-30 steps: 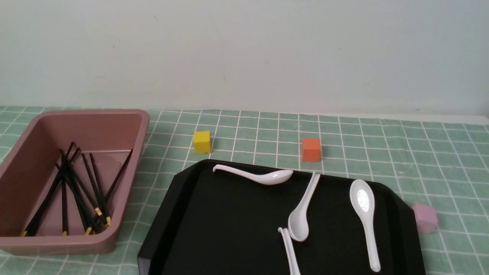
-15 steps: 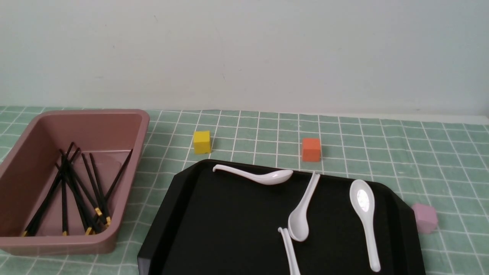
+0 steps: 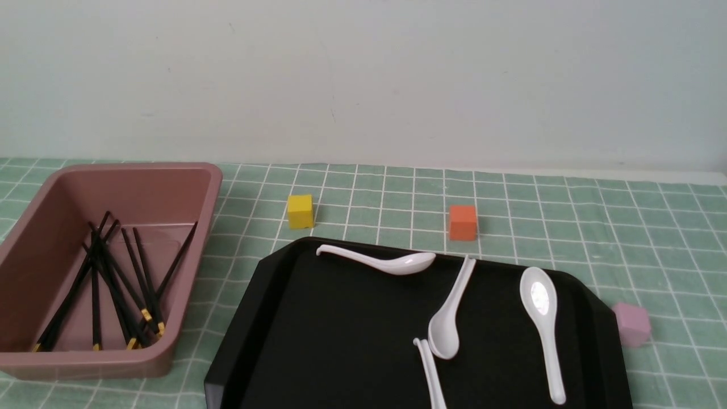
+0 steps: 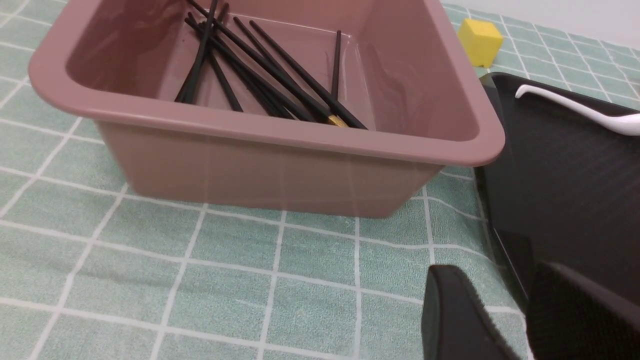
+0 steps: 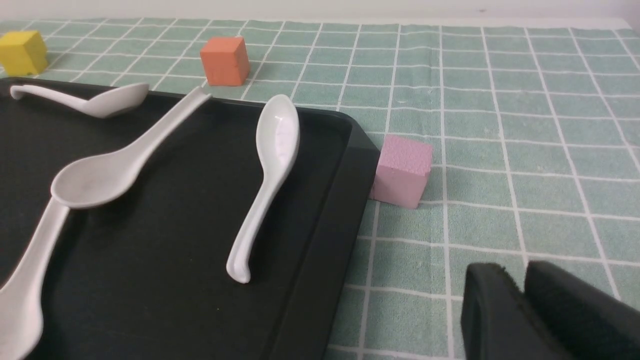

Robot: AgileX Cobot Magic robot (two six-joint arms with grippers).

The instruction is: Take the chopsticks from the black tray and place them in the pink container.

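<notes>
Chopsticks [image 3: 116,284] are lying in a loose crossed bundle inside the pink container [image 3: 187,176], gold bands toward the near wall, and I am seeing none on the black tray [image 3: 318,341]. From the front camera neither arm is showing. Through the left wrist camera I am watching the left claw [image 4: 515,315] hanging low over the green checked cloth on the bench [image 3: 568,216], just off the container's near corner and beside the tray's edge; its two dark pads are standing apart with an empty gap between them, so I am reading it as released and holding nothing. The chopsticks [image 4: 260,70] are sitting beyond it, down behind the container's near wall [image 4: 280,165], well clear of the pads. Through the right wrist camera the right claw [image 5: 520,310] is hovering over bare cloth outside the tray's side rim [image 5: 320,230]; its pads are pressing close together with only a thin seam between them and nothing in it, so clenched on nothing. Four white spoons [image 3: 542,324] are lying on the tray. A small pale pink cube [image 5: 402,170] is touching the tray's far corner near that claw, and a yellow cube [image 3: 300,211] and an orange cube [image 3: 463,222] are sitting on the cloth beyond the tray.
</notes>
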